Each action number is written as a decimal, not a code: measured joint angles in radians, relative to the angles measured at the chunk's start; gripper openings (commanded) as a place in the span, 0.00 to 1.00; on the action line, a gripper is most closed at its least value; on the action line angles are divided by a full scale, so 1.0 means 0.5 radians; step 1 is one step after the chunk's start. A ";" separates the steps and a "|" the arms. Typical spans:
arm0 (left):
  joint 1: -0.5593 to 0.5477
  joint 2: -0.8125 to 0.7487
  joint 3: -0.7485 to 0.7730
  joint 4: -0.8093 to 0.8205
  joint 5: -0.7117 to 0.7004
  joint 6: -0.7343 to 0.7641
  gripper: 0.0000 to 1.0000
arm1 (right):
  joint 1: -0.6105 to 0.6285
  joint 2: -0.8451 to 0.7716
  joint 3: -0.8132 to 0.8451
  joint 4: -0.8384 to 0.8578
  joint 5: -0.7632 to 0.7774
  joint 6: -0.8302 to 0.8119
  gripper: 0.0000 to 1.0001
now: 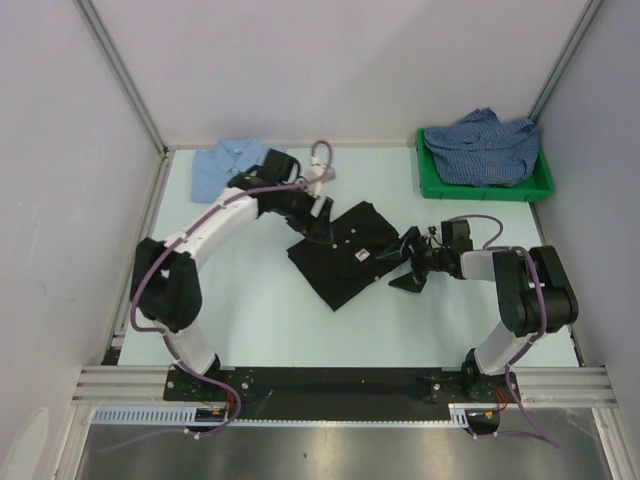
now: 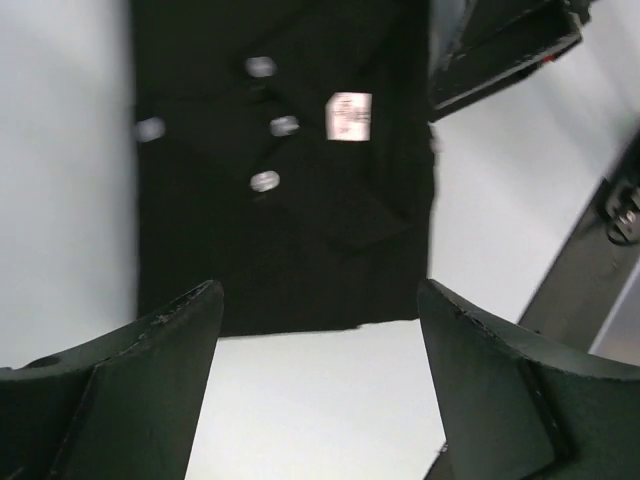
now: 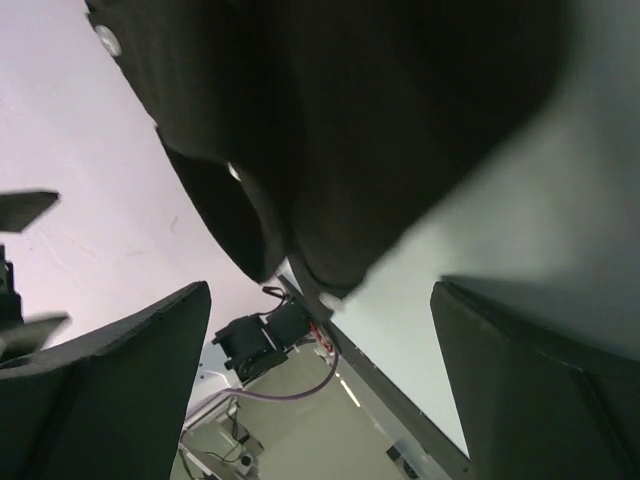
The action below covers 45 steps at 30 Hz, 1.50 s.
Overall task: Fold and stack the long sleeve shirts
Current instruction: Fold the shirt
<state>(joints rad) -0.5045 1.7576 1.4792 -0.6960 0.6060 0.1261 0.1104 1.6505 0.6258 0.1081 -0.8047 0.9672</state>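
A black shirt (image 1: 345, 250) with small pale buttons lies folded in the middle of the table; it also shows in the left wrist view (image 2: 285, 170) and the right wrist view (image 3: 370, 120). My left gripper (image 1: 322, 222) is open and empty at the shirt's far left edge. My right gripper (image 1: 408, 262) is open and empty at the shirt's right edge. A folded light blue shirt (image 1: 228, 165) lies at the back left. A blue-and-white checked shirt (image 1: 485, 145) sits crumpled in the green bin (image 1: 432, 182).
The green bin stands at the back right by the wall. Grey walls close in the table on the left, back and right. A metal rail (image 1: 340, 380) runs along the near edge between the arm bases.
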 measured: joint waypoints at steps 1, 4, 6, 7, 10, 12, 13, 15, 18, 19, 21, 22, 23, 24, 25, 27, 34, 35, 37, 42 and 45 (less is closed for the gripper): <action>0.080 -0.038 -0.034 0.024 -0.001 -0.007 0.84 | 0.037 0.047 0.047 0.026 0.014 0.018 0.95; 0.237 -0.143 -0.163 0.089 -0.002 -0.014 0.84 | 0.111 0.194 0.208 0.071 0.056 0.066 0.84; 0.258 -0.183 -0.235 0.101 -0.002 -0.030 0.84 | 0.150 0.277 0.307 0.082 0.088 0.085 0.67; 0.271 -0.202 -0.273 0.109 -0.002 -0.035 0.84 | 0.171 0.314 0.343 0.082 0.108 0.090 0.43; 0.306 -0.269 -0.387 0.126 -0.005 -0.041 0.82 | 0.211 0.414 0.418 0.047 0.163 0.056 0.05; 0.348 -0.319 -0.451 0.133 -0.005 -0.040 0.81 | 0.224 0.463 0.449 -0.005 0.175 -0.024 0.00; 0.385 -0.349 -0.484 0.137 0.001 -0.039 0.81 | 0.226 0.489 0.478 -0.067 0.159 -0.078 0.00; 0.455 -0.392 -0.526 0.144 0.011 -0.034 0.81 | 0.217 0.541 0.574 -0.216 0.089 -0.318 0.00; 0.565 -0.426 -0.574 0.155 0.061 -0.033 0.80 | 0.215 0.684 0.872 -0.613 -0.037 -0.861 0.00; 0.607 -0.428 -0.586 0.157 0.082 -0.034 0.80 | 0.216 0.758 1.003 -0.784 -0.088 -1.073 0.00; 0.676 -0.429 -0.610 0.163 0.138 -0.036 0.80 | 0.216 0.911 1.276 -1.194 -0.183 -1.521 0.00; 0.719 -0.429 -0.624 0.161 0.173 -0.031 0.80 | 0.217 0.985 1.401 -1.383 -0.223 -1.737 0.00; 0.743 -0.431 -0.632 0.159 0.185 -0.024 0.80 | 0.218 1.047 1.506 -1.563 -0.256 -1.946 0.00; 0.768 -0.438 -0.643 0.161 0.205 -0.014 0.80 | 0.224 1.099 1.606 -1.758 -0.264 -2.168 0.00; 0.784 -0.453 -0.657 0.160 0.214 0.008 0.80 | 0.234 1.134 1.680 -1.914 -0.256 -2.339 0.00; 0.790 -0.534 -0.709 0.150 0.230 0.065 0.80 | 0.318 1.252 1.954 -2.422 -0.170 -2.958 0.00; 0.838 -0.668 -0.874 0.172 0.223 0.061 0.76 | 0.700 1.427 2.524 -2.856 0.312 -3.877 0.00; 0.862 -0.685 -0.920 0.189 0.205 0.046 0.76 | 0.760 1.427 2.560 -2.889 0.397 -4.004 0.00; 0.938 -0.738 -1.019 0.214 0.184 0.008 0.75 | 0.874 1.434 2.631 -2.950 0.546 -4.231 0.00; 1.190 -0.819 -1.182 0.275 0.179 -0.089 0.74 | 1.073 1.425 2.686 -3.046 0.836 -4.762 0.00; 1.218 -0.823 -1.228 0.300 0.176 -0.116 0.74 | 1.174 1.395 2.662 -3.062 0.978 -5.038 0.01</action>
<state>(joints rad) 0.1043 1.3460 0.8650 -0.5461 0.6941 0.0681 0.6975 2.3482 1.9568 -1.4231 -0.3157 -1.5517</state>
